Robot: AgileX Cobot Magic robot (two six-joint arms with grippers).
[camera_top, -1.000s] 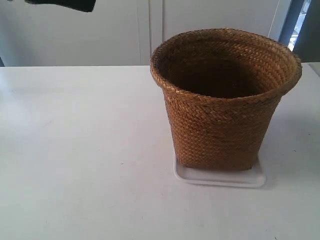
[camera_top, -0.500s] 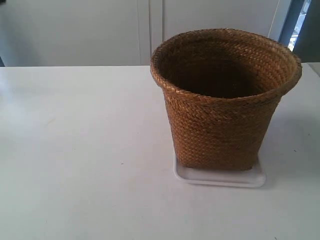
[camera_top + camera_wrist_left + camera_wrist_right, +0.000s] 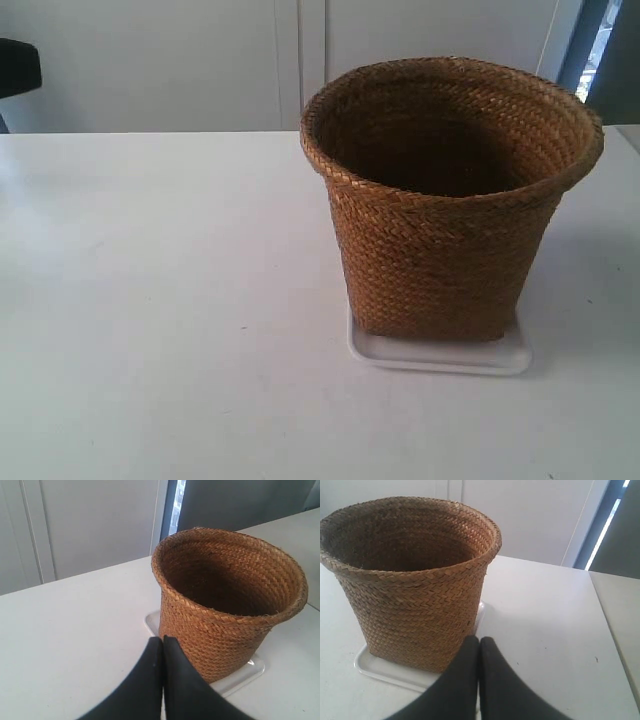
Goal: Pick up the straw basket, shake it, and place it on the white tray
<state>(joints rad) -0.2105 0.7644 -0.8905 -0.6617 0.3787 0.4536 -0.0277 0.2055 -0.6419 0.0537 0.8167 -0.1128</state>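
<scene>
1. Exterior view: the straw basket (image 3: 450,240) stands upright on the white tray (image 3: 440,358). The tray's front lip and one corner show beyond the basket's base, on the white table (image 3: 150,300). A dark shape (image 3: 18,68) sits at the view's left edge, well apart from the basket. The placing looks done, so any clearing move should go up and away.
2. Left wrist view: the left gripper (image 3: 162,640) has its jaws pressed together on nothing, near the straw basket (image 3: 225,630) but not touching it. The white tray (image 3: 247,672) shows under the base. Avoid brushing the flared rim.
3. Right wrist view: the right gripper (image 3: 479,639) is likewise closed and empty, just beside the straw basket (image 3: 415,605) on the white tray (image 3: 385,672). Move slowly so the tray does not slide.
</scene>
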